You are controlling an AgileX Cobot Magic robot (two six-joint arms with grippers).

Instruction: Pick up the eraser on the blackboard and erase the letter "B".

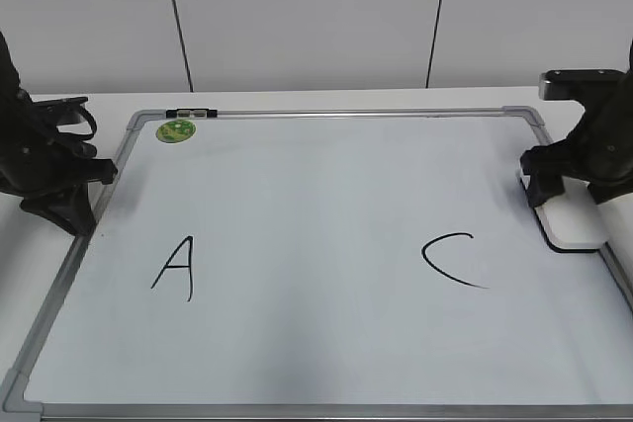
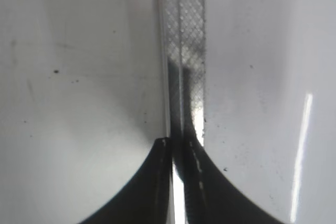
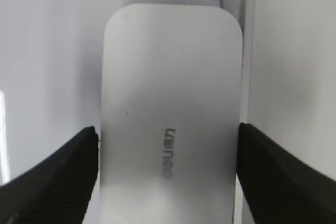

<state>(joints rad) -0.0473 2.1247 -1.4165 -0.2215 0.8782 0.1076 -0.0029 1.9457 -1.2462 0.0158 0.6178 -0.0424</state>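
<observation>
Eraser [image 3: 170,114] lying on blackboard [image 1: 326,195] right edge; right end effector [image 3: 168,145] straddling it, fingers apart, readying grasp. Left end effector [image 2: 176,150] closed, resting on frame.

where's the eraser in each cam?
Exterior: eraser at the blackboard's right edge, under the right gripper.
Left wrist: not in view.
Right wrist: eraser center frame, between the fingers.
Shared landmark: the board's grey frame, beside the eraser.
</observation>
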